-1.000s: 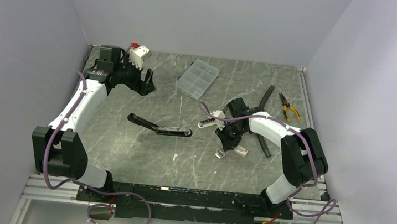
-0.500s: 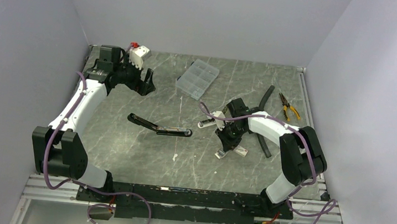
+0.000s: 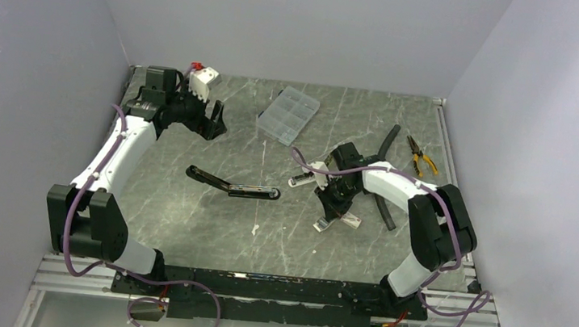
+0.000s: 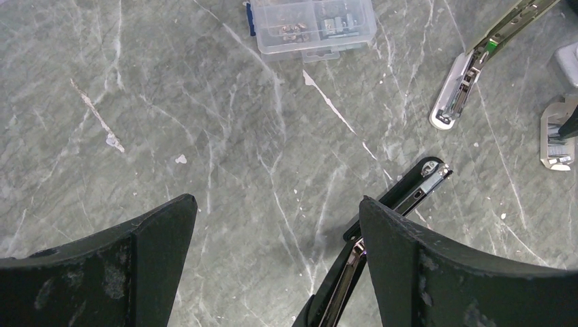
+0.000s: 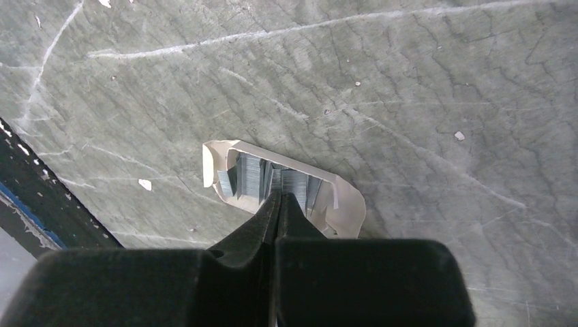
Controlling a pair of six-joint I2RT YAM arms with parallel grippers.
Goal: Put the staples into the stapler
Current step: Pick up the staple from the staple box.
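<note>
The staples (image 5: pixel 249 178) lie as silvery strips in their open white tray (image 5: pixel 349 204), on the table (image 3: pixel 183 221) at about 4 o'clock of its middle. The right gripper (image 5: pixel 279 196) is clenched, its tips down among the strips at the tray's 1 o'clock side; I cannot tell whether a strip is pinched. The opened stapler (image 3: pixel 231 186) lies at the tray's 9 o'clock, and the left gripper (image 4: pixel 276 204) hangs spread wide at the stapler's 11 o'clock.

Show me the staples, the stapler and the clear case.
staples (image 5: pixel 249 176), right wrist view, on the silvery strips in the tray (image 5: pixel 347 204).
stapler (image 3: pixel 255 192), top view, on its black arm.
clear case (image 4: pixel 313 24), left wrist view, on its top.
</note>
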